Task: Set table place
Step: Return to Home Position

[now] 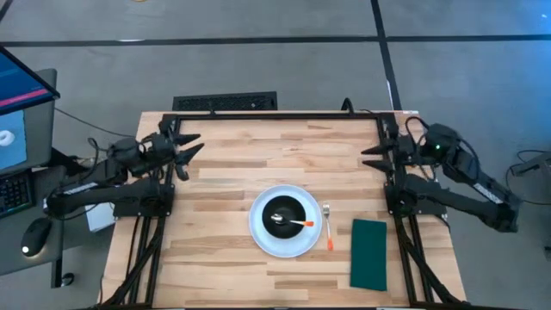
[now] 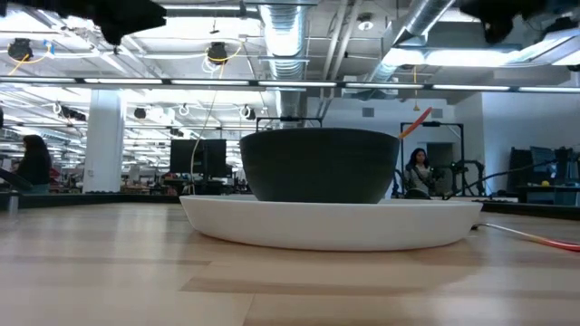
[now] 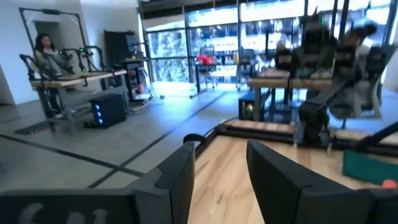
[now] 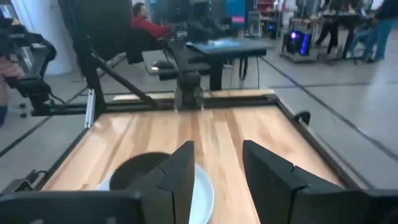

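Note:
A large round white plate [image 1: 285, 222] sits on the wooden table near its front middle. A small black bowl [image 1: 285, 213] stands on the plate, and a spoon with an orange handle end [image 1: 293, 222] rests in the bowl. A fork with an orange handle end [image 1: 328, 226] lies on the table right of the plate. A dark green napkin [image 1: 369, 253] lies flat right of the fork. My left gripper [image 1: 191, 145] is open and empty at the table's far left. My right gripper [image 1: 372, 156] is open and empty at the table's far right.
A dark frame [image 1: 275, 115] runs along the table's far edge and down both sides. A monitor and keyboard [image 1: 13, 138] stand off the table's left. Bare wood lies between the grippers and the plate. People show in the room behind.

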Controlling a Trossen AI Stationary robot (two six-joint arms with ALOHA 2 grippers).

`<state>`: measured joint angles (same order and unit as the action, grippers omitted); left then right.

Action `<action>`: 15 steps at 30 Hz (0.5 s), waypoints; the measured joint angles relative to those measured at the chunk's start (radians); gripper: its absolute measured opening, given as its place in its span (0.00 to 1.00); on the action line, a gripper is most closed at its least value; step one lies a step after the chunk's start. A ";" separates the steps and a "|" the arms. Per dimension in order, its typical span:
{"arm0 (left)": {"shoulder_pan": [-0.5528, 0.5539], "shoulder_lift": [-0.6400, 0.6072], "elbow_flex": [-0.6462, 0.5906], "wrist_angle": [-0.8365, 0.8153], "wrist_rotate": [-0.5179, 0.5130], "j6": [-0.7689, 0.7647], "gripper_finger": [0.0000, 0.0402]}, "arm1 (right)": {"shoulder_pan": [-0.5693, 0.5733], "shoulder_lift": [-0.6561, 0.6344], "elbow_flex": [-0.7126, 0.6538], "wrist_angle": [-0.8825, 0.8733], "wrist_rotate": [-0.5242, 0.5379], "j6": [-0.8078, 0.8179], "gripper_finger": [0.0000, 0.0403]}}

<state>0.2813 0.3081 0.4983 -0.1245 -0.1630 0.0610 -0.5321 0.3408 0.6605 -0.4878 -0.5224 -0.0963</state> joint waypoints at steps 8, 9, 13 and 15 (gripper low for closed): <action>0.000 -0.132 -0.121 0.011 -0.003 -0.056 0.34 | -0.027 -0.315 -0.191 0.043 0.034 0.092 0.38; 0.000 -0.139 -0.137 0.015 -0.004 -0.065 0.34 | -0.027 -0.341 -0.213 0.066 0.045 0.098 0.39; 0.000 -0.152 -0.195 0.021 -0.028 -0.101 0.34 | -0.018 -0.317 -0.269 0.093 0.152 0.126 0.38; 0.000 -0.156 -0.215 0.039 -0.038 -0.107 0.34 | -0.022 -0.302 -0.306 0.135 0.166 0.125 0.38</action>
<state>0.2814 0.1519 0.2836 -0.0854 -0.2013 -0.0457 -0.5545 0.0391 0.3543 -0.3524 -0.3569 0.0284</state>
